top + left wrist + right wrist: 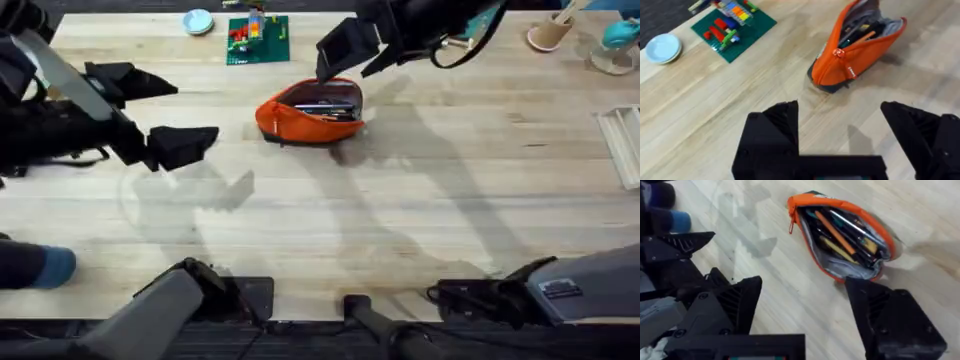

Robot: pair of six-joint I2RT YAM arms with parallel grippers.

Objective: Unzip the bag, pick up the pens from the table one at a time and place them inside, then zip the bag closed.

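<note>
Lying on the table (420, 220) toward its far middle, the bag (300, 122) is unzipped and gaping, mouth up. We see pens (837, 232) already inside it, an orange one among darker ones, and none left on the wood, so we judge loading done and the closing step in hand. The zipper pull (791, 226) hangs at the bag's narrow end (the end facing the left arm). The right gripper (352, 52) hovers just beyond the bag, fingers spread wide and holding nothing. The left gripper (150, 112) sits well apart to the left, also spread and empty. Next move, in our judgement: one gripper steadies the bag's body while the other pinches the small pull and draws it along the opening.
</note>
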